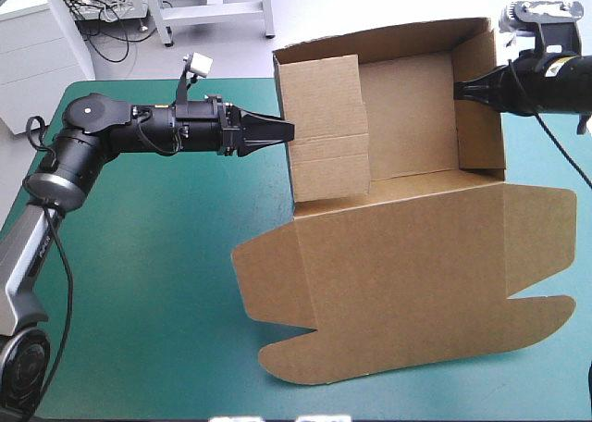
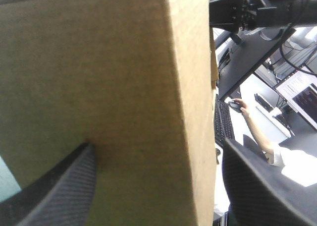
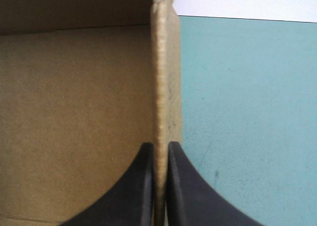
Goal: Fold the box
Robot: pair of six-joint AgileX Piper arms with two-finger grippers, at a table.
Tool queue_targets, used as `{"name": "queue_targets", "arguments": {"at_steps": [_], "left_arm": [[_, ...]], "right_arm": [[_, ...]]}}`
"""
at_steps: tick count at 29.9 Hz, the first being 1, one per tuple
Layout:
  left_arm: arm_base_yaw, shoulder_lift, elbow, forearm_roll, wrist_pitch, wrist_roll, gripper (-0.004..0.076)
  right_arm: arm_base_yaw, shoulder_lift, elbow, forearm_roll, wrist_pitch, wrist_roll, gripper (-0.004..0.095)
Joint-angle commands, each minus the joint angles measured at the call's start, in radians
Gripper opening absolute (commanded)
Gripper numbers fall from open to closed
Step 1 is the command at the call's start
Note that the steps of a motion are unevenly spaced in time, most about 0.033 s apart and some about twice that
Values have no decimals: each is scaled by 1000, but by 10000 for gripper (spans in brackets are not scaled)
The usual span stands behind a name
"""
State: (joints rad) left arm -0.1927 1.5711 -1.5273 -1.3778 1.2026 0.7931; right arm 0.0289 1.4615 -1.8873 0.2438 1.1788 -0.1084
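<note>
While its lid lies flat, box [image 1: 412,117] open; walls raised.

The box [image 1: 407,246] was plain brown, unprinted, with faint corrugation lines. Around the box, the cover [image 1: 157,274] was solid teal-green. At the box's walls, the left gripper [image 1: 290,130] and right gripper [image 1: 456,89] were black.
</note>
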Motion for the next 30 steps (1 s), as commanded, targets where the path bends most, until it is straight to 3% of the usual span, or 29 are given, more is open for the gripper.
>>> {"name": "queue_targets", "arguments": {"at_steps": [1,13,30], "left_arm": [[0,-71,-29,-64,96,-4,503],[0,-88,-130,280,-53,-222,503],[-4,-88,-289,791,-87,-553,503]], "right_arm": [[12,-29,-32,73,-78,27,-21],[18,-13,-32,107,-114,74,-19],[255,72,-34,-25,-233,215,-19]]}}
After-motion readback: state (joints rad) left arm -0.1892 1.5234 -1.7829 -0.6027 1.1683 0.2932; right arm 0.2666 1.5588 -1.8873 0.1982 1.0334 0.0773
